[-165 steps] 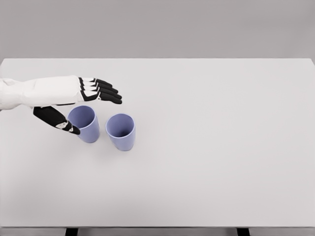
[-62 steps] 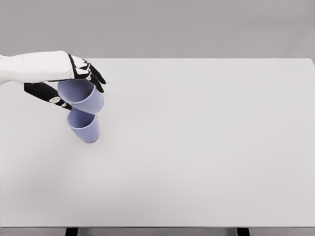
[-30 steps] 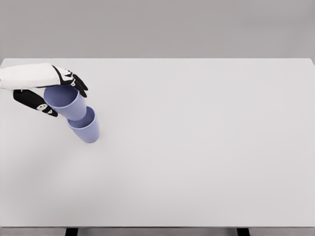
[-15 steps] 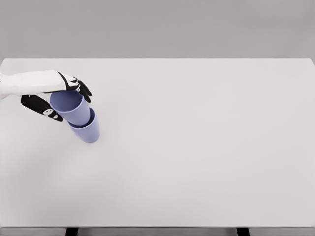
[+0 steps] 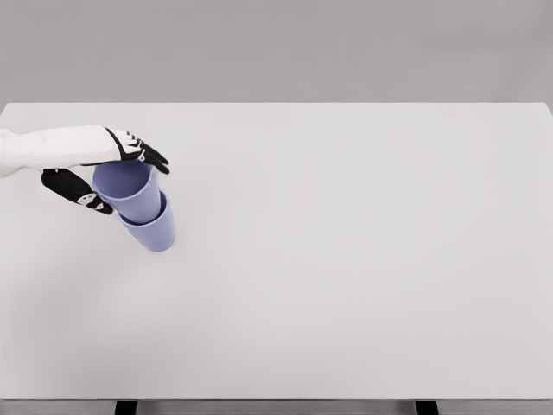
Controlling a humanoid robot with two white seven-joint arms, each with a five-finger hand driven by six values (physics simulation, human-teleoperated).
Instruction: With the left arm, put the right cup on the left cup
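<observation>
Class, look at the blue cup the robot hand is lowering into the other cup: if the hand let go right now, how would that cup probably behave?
The upper cup looks tilted, its base only partly inside the lower cup, so it might lean or tip rather than seat. Its smooth tapered wall suggests it could slip in the left robot hand. It appears rigid and probably light.

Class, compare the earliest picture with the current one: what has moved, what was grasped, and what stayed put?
The left hand took hold of the right cup, lifted it, carried it leftward and lowered it into the left cup, where it now sits tilted, partly nested, with the fingers around its rim. The left cup kept its spot on the table.
</observation>
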